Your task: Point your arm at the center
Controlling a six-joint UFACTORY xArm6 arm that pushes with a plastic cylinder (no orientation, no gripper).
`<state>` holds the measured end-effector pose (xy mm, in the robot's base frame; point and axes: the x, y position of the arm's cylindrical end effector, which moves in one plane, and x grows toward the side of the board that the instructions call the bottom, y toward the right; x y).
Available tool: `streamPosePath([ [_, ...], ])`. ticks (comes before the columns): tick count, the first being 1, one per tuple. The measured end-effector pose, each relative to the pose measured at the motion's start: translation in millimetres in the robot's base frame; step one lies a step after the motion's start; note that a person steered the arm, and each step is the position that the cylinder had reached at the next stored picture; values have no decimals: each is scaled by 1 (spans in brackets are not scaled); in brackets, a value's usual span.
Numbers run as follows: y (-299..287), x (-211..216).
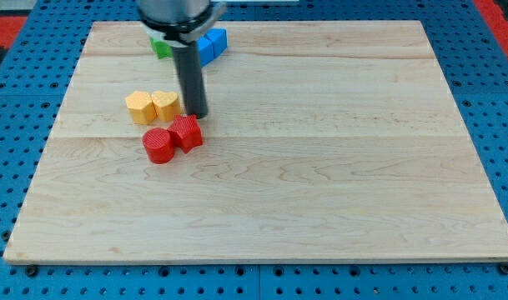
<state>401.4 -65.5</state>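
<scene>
My tip (197, 114) touches the wooden board (320, 167) left of its middle. It stands just above the red star-shaped block (187, 132) and right of the yellow heart block (165, 104). A yellow hexagon block (140, 107) touches the heart's left side. A red cylinder (159, 145) sits against the red star's left side. A blue block (212, 44) and a green block (161, 47) lie near the view's top edge, partly hidden behind the arm.
The board lies on a blue pegboard surface (20, 100). A red area (3, 21) shows at the view's top left corner.
</scene>
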Motion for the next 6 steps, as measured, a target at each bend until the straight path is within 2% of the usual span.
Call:
streamPosePath([
  [3,75,-7],
  [6,89,-11],
])
